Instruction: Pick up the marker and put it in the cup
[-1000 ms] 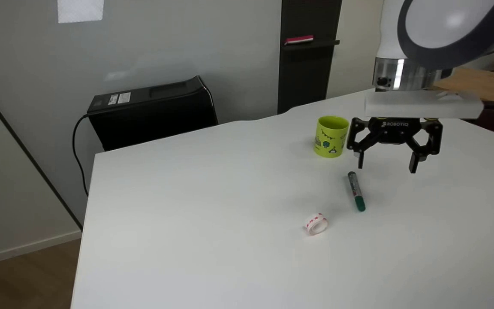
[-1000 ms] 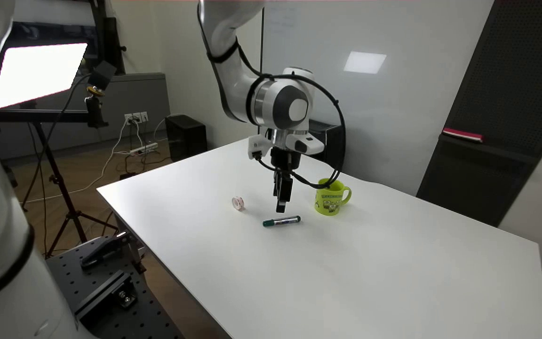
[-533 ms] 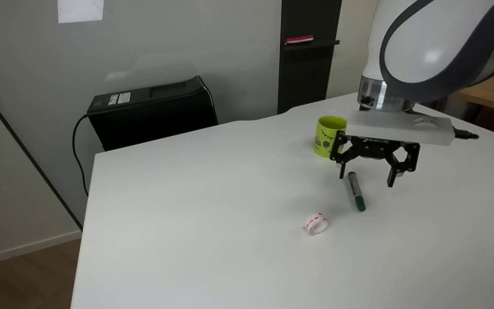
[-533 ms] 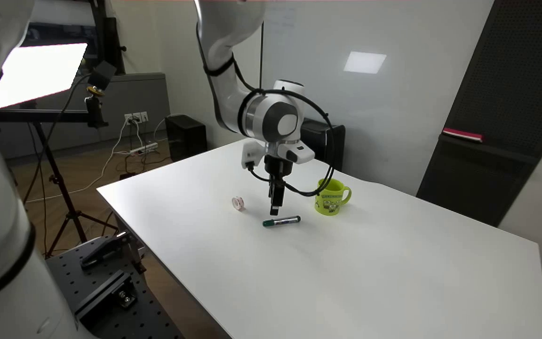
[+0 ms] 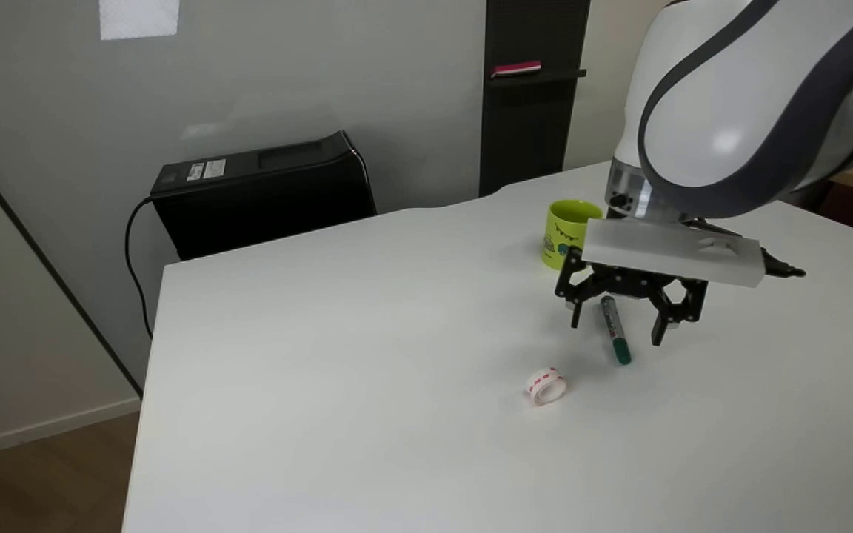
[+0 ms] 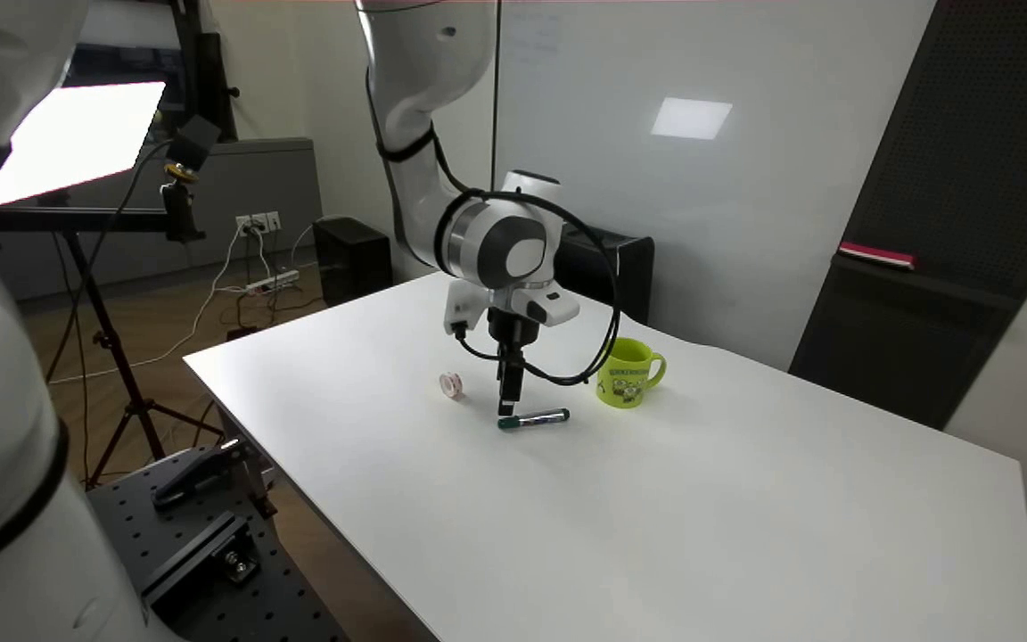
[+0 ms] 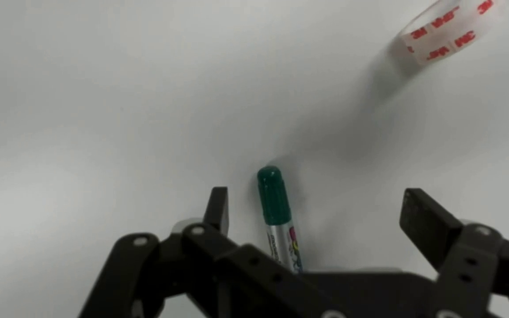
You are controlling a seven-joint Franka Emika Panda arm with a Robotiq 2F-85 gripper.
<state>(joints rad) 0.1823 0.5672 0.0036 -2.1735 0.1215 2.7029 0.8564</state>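
Straight in on the green-capped marker (image 7: 278, 218): lies flat on the white tabletop (image 7: 82, 110), sits between the fingers (image 7: 218, 210), clear of both in the wrist view but off-centre, much closer to one than to the other. Points cap-first out ahead of the fingertips, with the barrel disappearing back beneath the gripper (image 7: 317, 190). And the fingers? Spread wide, holding nothing, poised over the marker; the tips are several centimetres above the tabletop. Looks like the approach, just ahead of the grasp.

Should handle kindly: probably light, stiff along its length, smooth and a touch slippery, hardly fragile. Round too, so likely to roll at a careless nudge. Best taken across the printed barrel, behind the cap, near mid-length; leave the cap alone, for fear of pulling it loose. Seems aimed nearer the cap, so worth easing back along the barrel and shifting sideways to centre before closing, or else risk shoving the marker with a single finger.

Spot, ahead of the farther finger and well apart from it, a roll of 3M-printed tape (image 7: 449, 37), best left untouched. Then find, past the capless end and apart from the fingers, the yellow-green mug (image 6: 624, 379), upright in an exterior view, handle away from them.
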